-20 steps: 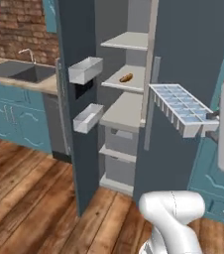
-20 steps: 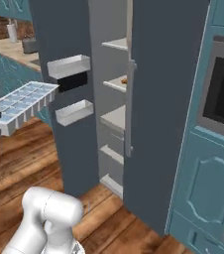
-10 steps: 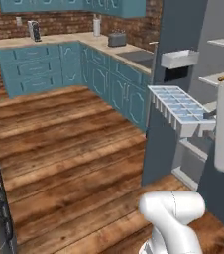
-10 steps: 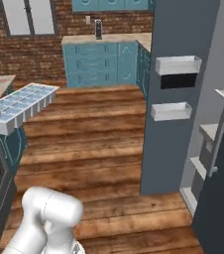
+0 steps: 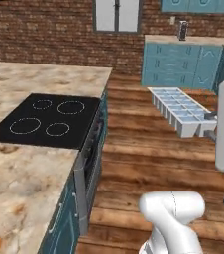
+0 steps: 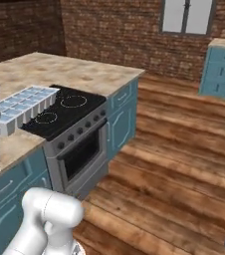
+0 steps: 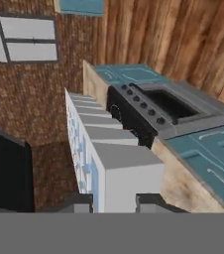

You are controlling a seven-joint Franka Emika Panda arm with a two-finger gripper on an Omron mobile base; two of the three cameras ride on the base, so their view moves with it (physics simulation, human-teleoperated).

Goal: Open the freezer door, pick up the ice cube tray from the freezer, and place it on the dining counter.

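The ice cube tray point(image 5: 177, 110), pale blue-grey with a grid of square cells, hangs level in the air over the wooden floor, to the right of the dining counter point(image 5: 44, 79). My gripper point(image 5: 210, 125) is shut on its near short end. In the hand view the tray point(image 7: 104, 149) runs away from my gripper point(image 7: 115, 201), with a dark fingertip on each side of it. From the right base view the tray point(image 6: 25, 104) appears in front of the dining counter point(image 6: 69, 69) and its black cooktop point(image 6: 67, 109). The freezer and the freezer door are out of view, except for a lower corner of the open door at the right edge.
An oven front point(image 6: 79, 149) with knobs sits under the cooktop point(image 5: 47, 119) in the teal island base. Teal cabinets point(image 5: 183, 64) with a small marbled top stand against the brick wall beside a window point(image 5: 116, 15). Wooden floor point(image 5: 148, 149) lies open between island and wall.
The whole picture has swung from the open fridge past the kitchen corner to the island counter, so the base has turned. The tray stays in my gripper at the same spot in view.
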